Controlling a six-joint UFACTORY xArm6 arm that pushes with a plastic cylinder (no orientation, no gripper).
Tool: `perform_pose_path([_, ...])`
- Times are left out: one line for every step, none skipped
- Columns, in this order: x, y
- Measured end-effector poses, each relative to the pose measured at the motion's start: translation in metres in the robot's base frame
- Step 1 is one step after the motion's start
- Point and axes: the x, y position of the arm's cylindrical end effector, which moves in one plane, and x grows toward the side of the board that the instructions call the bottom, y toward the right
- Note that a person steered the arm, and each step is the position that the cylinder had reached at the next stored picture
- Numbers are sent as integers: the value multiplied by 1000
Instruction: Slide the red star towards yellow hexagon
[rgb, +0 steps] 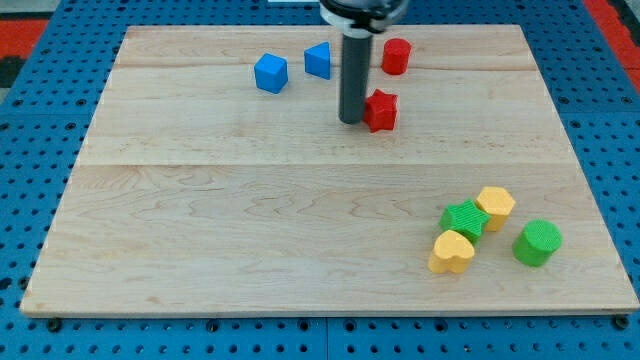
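Note:
The red star lies on the wooden board in the upper middle of the view. My tip stands right at its left side, touching or nearly touching it. The yellow hexagon lies far off toward the view's lower right, in a cluster of blocks.
A red cylinder sits above the star. A blue cube and a second blue block lie to the upper left. By the hexagon are a green star, a yellow heart and a green cylinder. The wooden board rests on blue pegboard.

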Motion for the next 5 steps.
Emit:
perform_pose_path([-18,22])
perform_pose_path([-6,72])
perform_pose_path([36,89])
perform_pose_path([59,119])
perform_pose_path([60,152])
